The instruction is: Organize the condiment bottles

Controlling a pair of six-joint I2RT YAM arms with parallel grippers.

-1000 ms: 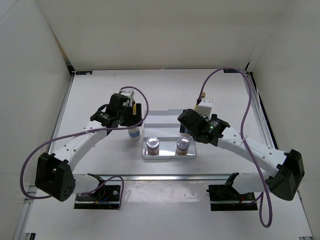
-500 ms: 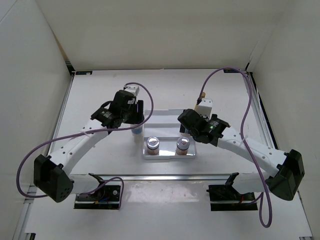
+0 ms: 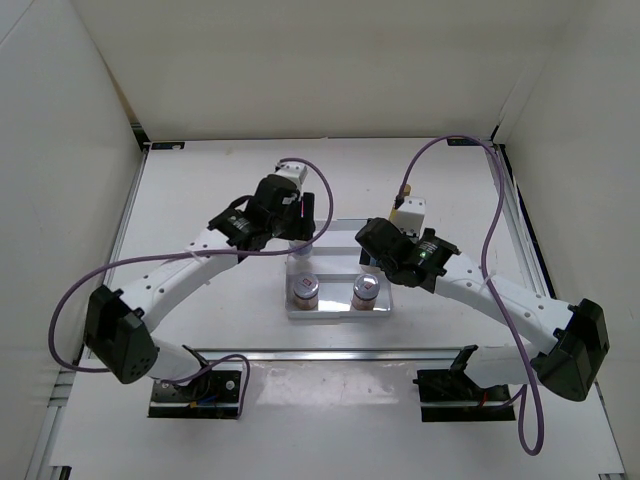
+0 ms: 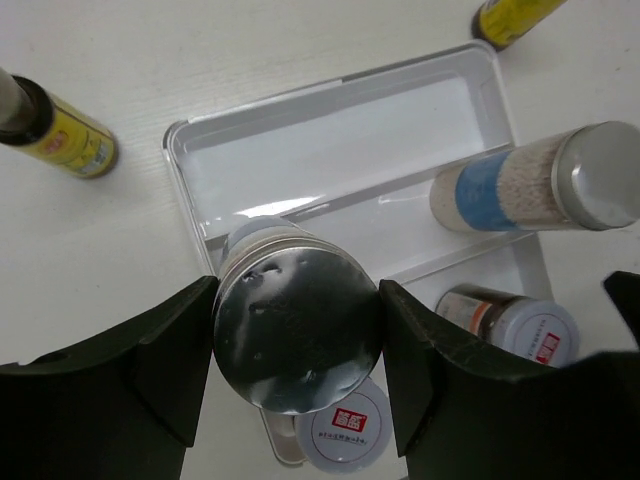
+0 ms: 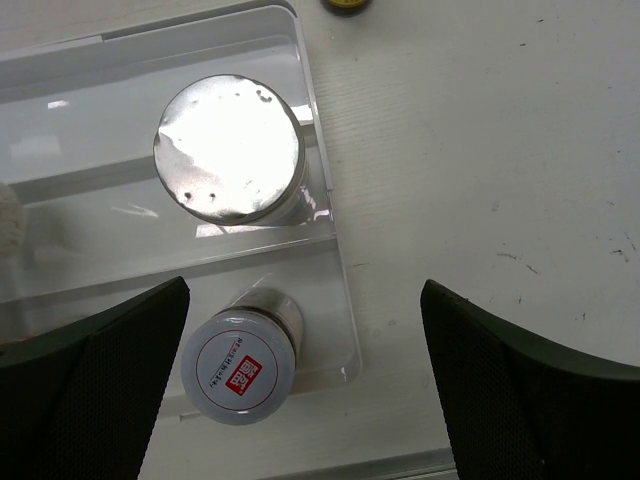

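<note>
Silver-lidded, the white cylindrical jar (image 4: 297, 335) in the left wrist view is clamped in the left gripper (image 4: 297, 300), whose black jaws are narrowed onto its sides. We see it over the left part of the white stepped rectangular tray (image 4: 330, 150), above the middle step. From this steep angle we cannot tell whether its base touches the tray.

A second white blue-labelled jar with a silver lid (image 4: 530, 190) stands upright on the right of that middle step, apart from the held one. On the lowest, nearest step stand two more. The short pinkish-labelled right jar (image 4: 525, 325) has a pale lid with a red mark. The short pinkish-labelled left jar (image 4: 345, 435) is partly hidden beneath the held jar.

On the white table (image 3: 200, 180), outside the tray, we find a slim dark-brown bottle with a yellow label (image 4: 55, 130) to the tray's left in that view. Another yellow-labelled brown bottle (image 4: 510, 15) sits just past the tray's far right corner, cut by the frame edge.

The right gripper (image 5: 305, 290) hangs above the tray's right end with its jaws spread wide, holding nothing. The standing blue-labelled jar and the right pinkish one lie below it.
</note>
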